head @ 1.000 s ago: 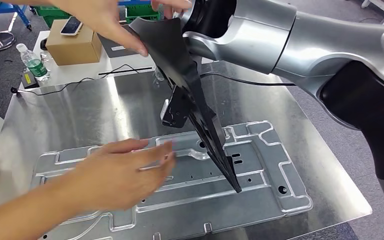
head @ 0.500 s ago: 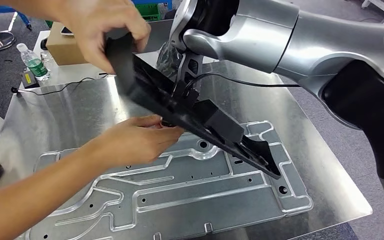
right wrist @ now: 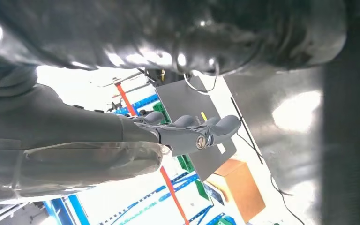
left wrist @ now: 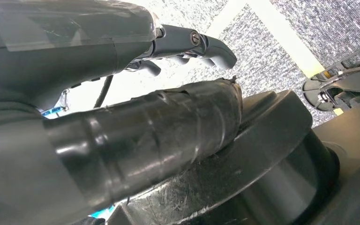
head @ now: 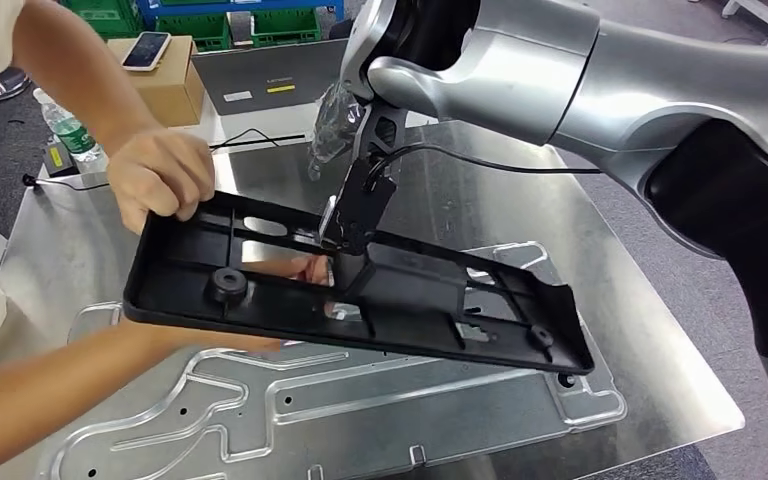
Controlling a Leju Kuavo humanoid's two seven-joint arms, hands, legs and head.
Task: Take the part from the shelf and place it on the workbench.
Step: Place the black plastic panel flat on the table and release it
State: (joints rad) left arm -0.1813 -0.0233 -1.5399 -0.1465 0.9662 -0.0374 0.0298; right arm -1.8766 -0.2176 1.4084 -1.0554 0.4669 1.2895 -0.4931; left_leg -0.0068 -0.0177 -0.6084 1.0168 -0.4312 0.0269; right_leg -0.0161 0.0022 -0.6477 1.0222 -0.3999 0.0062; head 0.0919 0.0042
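Note:
The long black plastic part lies nearly flat just above the workbench, over a stamped metal plate. A person holds it: one hand grips its far left edge, and the other arm reaches underneath. My right hand hangs above the part's far edge, apart from it. In the right wrist view that right hand has its fingers stretched out and holds nothing. My left hand hangs by my body over the floor, fingers apart and empty.
A cardboard box with a phone on it, a water bottle and a dark flat panel sit behind the workbench. A black cable runs across the bench top. The person stands at the left.
The part swung from hanging upright at my right hand to lying flat in the person's hands. My right hand was already open and stays above.

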